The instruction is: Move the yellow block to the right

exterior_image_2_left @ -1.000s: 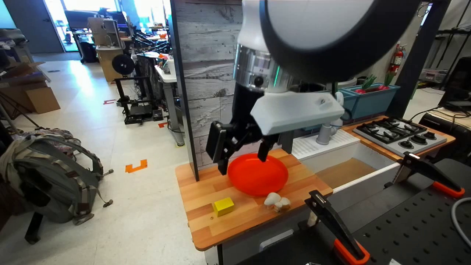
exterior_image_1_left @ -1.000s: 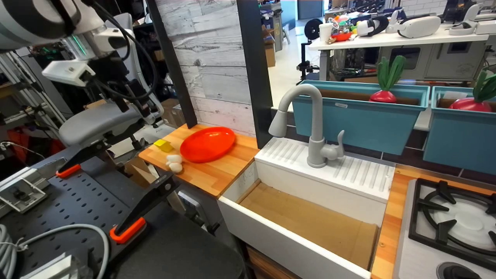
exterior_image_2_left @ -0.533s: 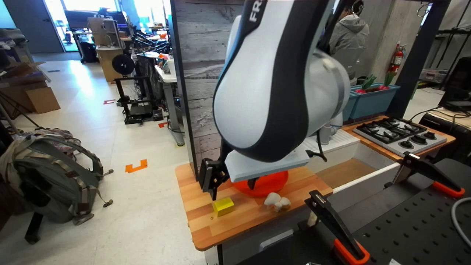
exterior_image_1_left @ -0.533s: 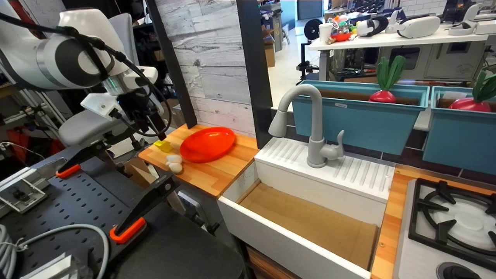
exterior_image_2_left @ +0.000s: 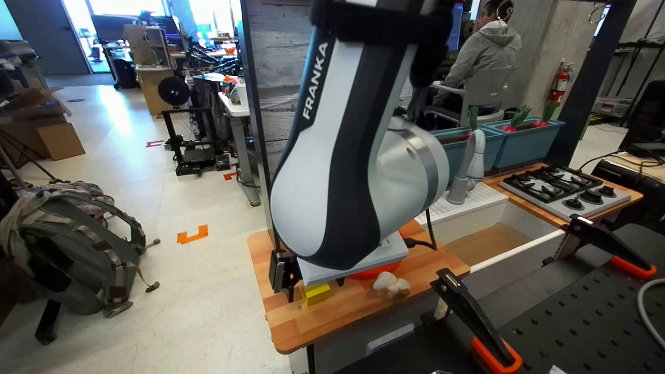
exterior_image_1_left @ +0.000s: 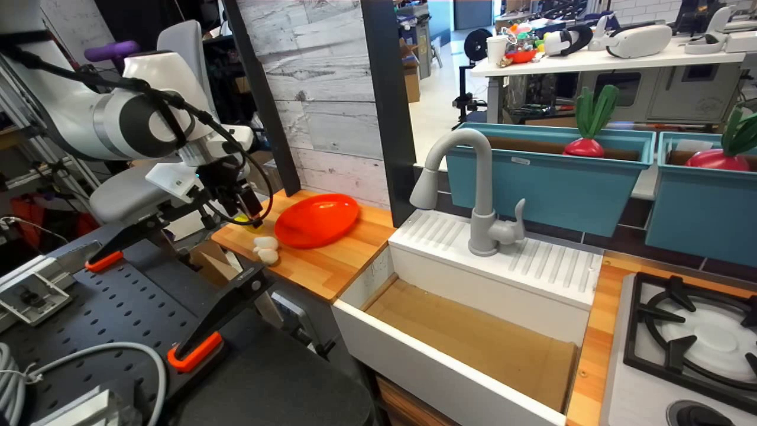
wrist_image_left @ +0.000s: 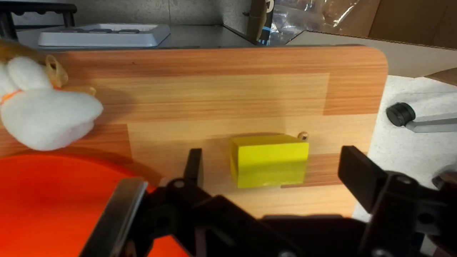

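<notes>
The yellow block (wrist_image_left: 271, 166) lies on the wooden counter (wrist_image_left: 221, 96). It also shows in an exterior view (exterior_image_2_left: 316, 295), its upper part near the arm's white wrist housing. My gripper (wrist_image_left: 272, 160) is open, with the block between its fingers in the wrist view and a gap on each side. In an exterior view the gripper (exterior_image_1_left: 251, 220) is low over the counter's outer corner and partly hides the block. The block's contact with the counter is visible; the exact fingertip height is hard to tell.
A round orange-red plate (exterior_image_1_left: 316, 220) lies beside the block, close to one finger in the wrist view. A pale rounded object (wrist_image_left: 53, 114) sits near the counter's edge. A plank wall (exterior_image_1_left: 325, 100), a sink with faucet (exterior_image_1_left: 482, 195) and a black clamp (exterior_image_1_left: 225, 302) are nearby.
The arm has come down and toward the counter's outer corner, from above the plate area to the block. The block, plate and pale object have not moved. The gripper stays open.
</notes>
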Available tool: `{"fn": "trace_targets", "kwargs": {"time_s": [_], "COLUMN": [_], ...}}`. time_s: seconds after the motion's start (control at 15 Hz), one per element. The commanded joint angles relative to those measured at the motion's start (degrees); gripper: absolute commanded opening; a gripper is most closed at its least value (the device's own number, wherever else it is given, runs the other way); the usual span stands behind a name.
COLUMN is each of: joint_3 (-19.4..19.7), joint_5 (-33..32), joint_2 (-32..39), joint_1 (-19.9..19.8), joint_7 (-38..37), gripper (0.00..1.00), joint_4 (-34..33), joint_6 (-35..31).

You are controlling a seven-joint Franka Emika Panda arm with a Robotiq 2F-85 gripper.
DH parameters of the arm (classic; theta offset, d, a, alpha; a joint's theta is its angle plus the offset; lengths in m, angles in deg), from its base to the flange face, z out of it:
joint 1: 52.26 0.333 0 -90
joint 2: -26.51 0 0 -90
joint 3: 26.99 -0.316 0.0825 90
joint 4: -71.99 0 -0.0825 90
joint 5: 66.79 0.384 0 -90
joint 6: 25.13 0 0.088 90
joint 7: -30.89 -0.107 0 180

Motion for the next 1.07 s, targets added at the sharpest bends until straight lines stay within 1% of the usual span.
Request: {"fn": "trace_targets", "kwargs": {"time_s": [0.0,0.07,0.4,0.67,0.73,0.8,0.87,1.0], "joint_3": [0.76,0.64,-0.18,0.08,0.01,-0.91,-0.69,-0.12], "joint_5": [1.84,1.77,1.04,0.51,0.47,0.35,0.18,-0.25], "joint_2": [2.3,2.35,0.81,-2.74,-4.23,-6.19,-7.76,-12.16], "joint_1": [0.97,0.84,0.41,0.97,0.78,-0.43,-0.56,-1.23], "joint_7": [2.32,2.48,3.9,5.25,5.66,6.79,7.28,8.37], "gripper": [0.68,0.58,0.2,0.2,0.2,0.2,0.2,0.2], "joint_4": [-3.64,-3.88,-3.08,-0.54,0.28,1.42,2.46,5.32], "joint_6": [3.04,4.04,6.14,5.44,5.67,6.77,6.42,8.2]}}
